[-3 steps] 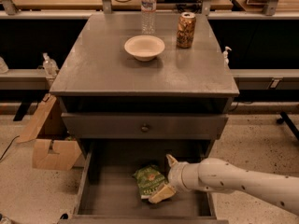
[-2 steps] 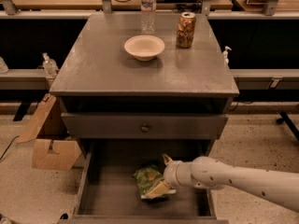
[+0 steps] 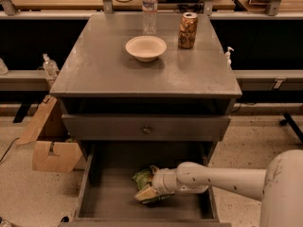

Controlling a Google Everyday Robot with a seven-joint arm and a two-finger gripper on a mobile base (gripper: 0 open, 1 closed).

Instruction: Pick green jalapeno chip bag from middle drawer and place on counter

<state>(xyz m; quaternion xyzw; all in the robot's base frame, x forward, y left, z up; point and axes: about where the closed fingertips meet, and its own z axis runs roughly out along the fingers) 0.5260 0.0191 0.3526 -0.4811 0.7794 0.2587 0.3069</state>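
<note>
Green bag (image 3: 142, 177) is down in the drawer (image 3: 102, 195), lying on the floor a bit right of the middle. My pincer (image 3: 147, 193) is right on its near end, coming in from the right on the white arm (image 3: 218, 178). Honestly I can't tell from this view whether the pincer has clamped the bag or is just sat against it, so I'd call this the grab step, not the lift.

Next move as I read it: make sure of the grip, then bring the bag up and out toward the front. The drawer front (image 3: 146, 128) with the knob sits right above the back of the open drawer, and rising too far back looks like a good way to clip it. The drawer's right wall is close beside the arm, so there's not much slack on that side. The left half of the floor is bare, so that's where the room is.

Up top, the desk (image 3: 104, 72) has plenty of bare surface along the front and left. The bowl (image 3: 146, 47) sits toward the back, the can (image 3: 188, 30) is near it on the right, and the bottle (image 3: 149, 3) is at the far edge. I'd aim for the front part, well short of the bowl.
</note>
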